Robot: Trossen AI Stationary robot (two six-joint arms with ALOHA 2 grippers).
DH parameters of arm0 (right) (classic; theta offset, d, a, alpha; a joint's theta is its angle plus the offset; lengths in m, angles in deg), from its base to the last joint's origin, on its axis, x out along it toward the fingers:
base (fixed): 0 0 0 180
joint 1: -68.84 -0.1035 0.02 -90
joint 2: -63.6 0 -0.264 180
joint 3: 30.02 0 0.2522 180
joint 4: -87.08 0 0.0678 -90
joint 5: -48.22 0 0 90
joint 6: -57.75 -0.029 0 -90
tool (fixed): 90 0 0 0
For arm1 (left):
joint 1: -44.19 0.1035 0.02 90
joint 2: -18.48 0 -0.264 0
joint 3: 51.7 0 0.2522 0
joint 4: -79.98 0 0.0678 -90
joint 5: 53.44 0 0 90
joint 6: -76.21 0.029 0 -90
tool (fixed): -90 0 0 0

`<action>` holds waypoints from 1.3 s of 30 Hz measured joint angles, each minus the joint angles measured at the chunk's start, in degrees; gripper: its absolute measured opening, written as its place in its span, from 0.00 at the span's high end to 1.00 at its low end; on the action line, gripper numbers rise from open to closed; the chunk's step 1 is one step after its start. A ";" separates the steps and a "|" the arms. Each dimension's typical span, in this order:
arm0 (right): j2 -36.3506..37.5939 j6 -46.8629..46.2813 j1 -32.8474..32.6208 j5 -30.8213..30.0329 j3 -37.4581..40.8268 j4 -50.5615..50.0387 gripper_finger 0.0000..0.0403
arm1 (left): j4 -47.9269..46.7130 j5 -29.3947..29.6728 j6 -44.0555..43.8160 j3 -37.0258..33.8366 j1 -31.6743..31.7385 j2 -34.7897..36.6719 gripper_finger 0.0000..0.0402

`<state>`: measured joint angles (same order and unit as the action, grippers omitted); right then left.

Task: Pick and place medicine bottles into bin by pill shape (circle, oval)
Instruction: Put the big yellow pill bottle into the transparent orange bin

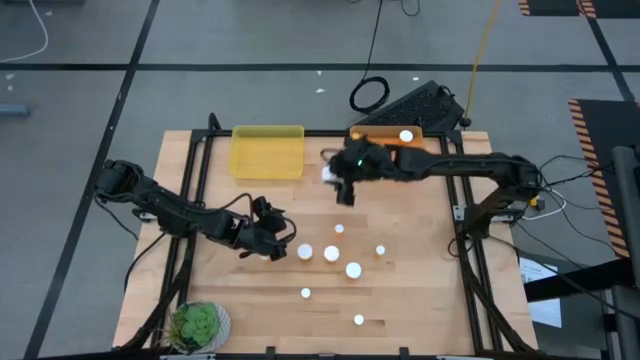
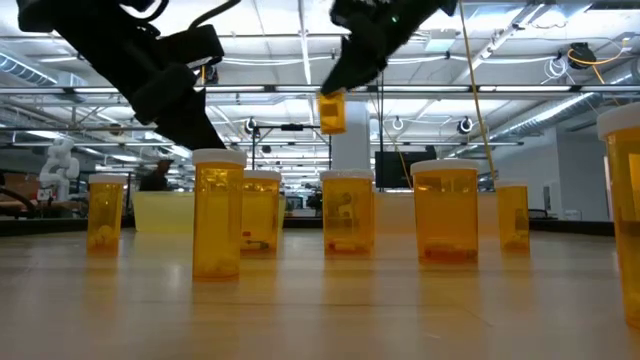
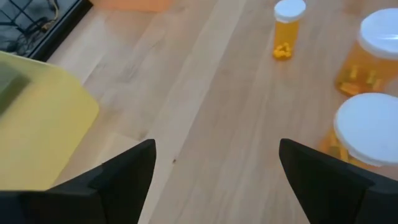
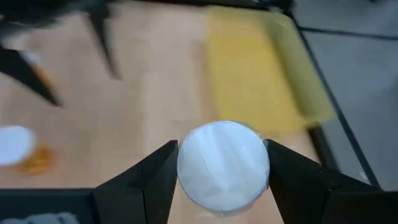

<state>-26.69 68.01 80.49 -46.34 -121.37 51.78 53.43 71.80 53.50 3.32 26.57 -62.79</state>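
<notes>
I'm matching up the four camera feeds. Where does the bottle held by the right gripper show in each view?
High view: held bottle at table's far middle, between yellow and orange bins.
Low view: held bottle hanging above the standing bottles, top centre.
Left wrist view: not in it.
Right wrist view: its white cap between the right gripper's fingers.
Shared landmark: the yellow bin, also in both wrist views.

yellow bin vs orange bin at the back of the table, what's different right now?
The yellow bin holds no bottle that I can see; the orange bin shows one white cap inside. The yellow bin lies fully open to view; the orange bin is partly covered by the right arm, whose gripper, between the two bins, holds a bottle in the air. Both sit along the table's far edge.
</notes>
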 joint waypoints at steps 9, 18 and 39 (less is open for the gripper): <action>3.24 1.16 16.60 0.19 6.47 1.81 0.46 | 0.09 -0.66 -0.87 0.00 1.29 0.00 0.14; 3.33 0.78 30.70 6.33 13.35 8.87 0.46 | 0.67 -0.70 -1.61 0.00 1.26 0.00 0.14; 3.27 -5.79 38.25 9.20 31.12 29.35 0.46 | 4.50 -0.72 -0.03 -0.02 1.63 0.00 0.14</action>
<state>-23.42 62.21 118.75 -37.14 -90.25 81.13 57.93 71.08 53.47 3.30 28.20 -62.79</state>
